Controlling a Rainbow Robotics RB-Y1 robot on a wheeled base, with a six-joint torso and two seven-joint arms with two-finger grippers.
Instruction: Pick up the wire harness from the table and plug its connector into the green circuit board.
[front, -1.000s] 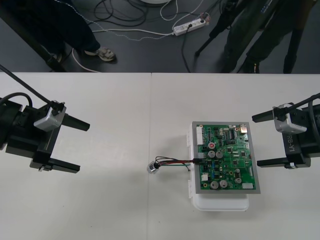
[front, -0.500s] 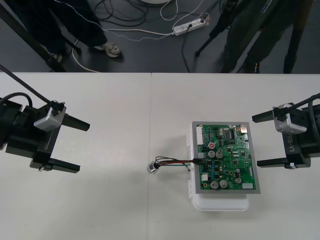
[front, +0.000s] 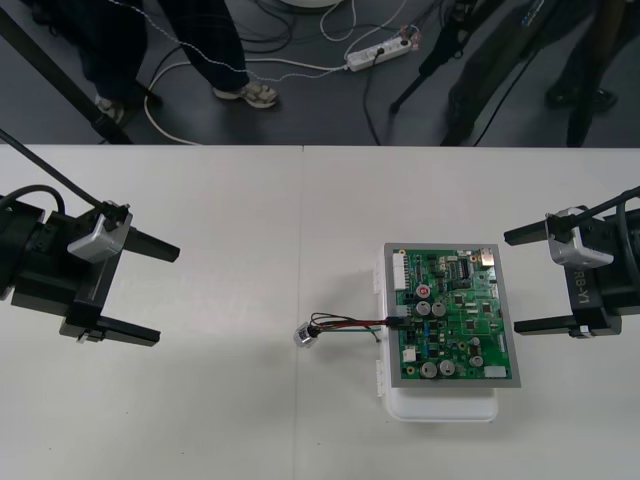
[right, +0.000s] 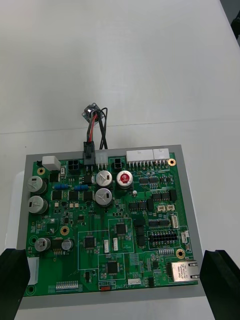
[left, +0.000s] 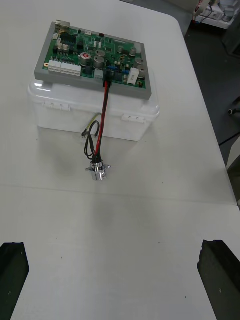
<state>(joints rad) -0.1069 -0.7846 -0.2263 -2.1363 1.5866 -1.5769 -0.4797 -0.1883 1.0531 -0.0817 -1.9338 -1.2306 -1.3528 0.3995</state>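
Nothing on the surface (front: 200, 420) had moved since the earlier frames; both arms and the harness kept their places. The green circuit board (front: 452, 315), dense with round silver capacitors and black chips, sat on a white plastic base (front: 440, 405) toward the right side. The wire harness (front: 350, 323) lay stretched out from the board's left edge. Its small black plug (front: 398, 318) was seated in a connector on that edge. Thin red, black and green wires ran out over the side of the base and down. The round metal socket (front: 305, 334), with its flange, rested on the bare surface just left of the base. Nothing stood between the right gripper and the board. The left gripper (front: 168, 295) hung at the left side, well apart from the harness, its two black fingers spread wide and holding nothing. The right gripper (front: 510, 283) waited just right of the board, pointing toward it, fingers likewise wide apart and empty.
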